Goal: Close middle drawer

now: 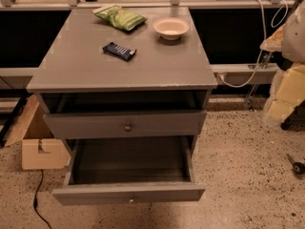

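Note:
The grey cabinet (126,70) stands in the middle of the view. Its middle drawer (128,193) is pulled far out, with a plain flat front and a small pale knob (131,200); its inside is empty. Above it, the top drawer (125,124) with a dark knob (127,127) is out a little. The lowest drawer is hidden under the middle one. My gripper (286,92) shows as a blurred pale yellow and white shape at the right edge, well to the right of the cabinet and above the floor, touching nothing.
On the cabinet top lie a green snack bag (120,17), a white bowl (171,27) and a dark blue bar (119,51). A cardboard box (38,147) sits on the floor at the left. White cables (259,56) hang at the right. The floor is speckled.

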Available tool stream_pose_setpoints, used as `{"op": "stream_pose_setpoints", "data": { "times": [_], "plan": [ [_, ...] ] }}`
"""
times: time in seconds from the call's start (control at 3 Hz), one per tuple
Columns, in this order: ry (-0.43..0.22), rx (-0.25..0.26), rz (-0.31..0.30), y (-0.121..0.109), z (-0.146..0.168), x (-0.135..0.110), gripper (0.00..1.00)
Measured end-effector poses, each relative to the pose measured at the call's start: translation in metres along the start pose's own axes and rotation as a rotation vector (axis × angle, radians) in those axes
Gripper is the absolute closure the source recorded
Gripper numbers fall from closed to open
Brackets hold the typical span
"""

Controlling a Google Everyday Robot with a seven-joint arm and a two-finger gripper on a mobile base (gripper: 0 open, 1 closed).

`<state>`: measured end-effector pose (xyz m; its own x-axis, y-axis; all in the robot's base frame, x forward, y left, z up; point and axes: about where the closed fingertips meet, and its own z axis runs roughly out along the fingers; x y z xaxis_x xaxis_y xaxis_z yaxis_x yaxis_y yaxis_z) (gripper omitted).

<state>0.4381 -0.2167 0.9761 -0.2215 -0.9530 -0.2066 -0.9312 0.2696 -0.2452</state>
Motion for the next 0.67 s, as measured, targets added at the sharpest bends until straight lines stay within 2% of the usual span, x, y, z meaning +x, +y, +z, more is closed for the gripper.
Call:
{"op": "stream_pose_setpoints", "data": {
  "times": [0.33, 0.67],
  "plan": [
    [0.0, 0.0, 0.0, 0.0, 0.0, 0.0, 0.0],
    [-0.04, -0.014, 0.05, 0.009, 0.026, 0.001, 0.0]
  ]
}}
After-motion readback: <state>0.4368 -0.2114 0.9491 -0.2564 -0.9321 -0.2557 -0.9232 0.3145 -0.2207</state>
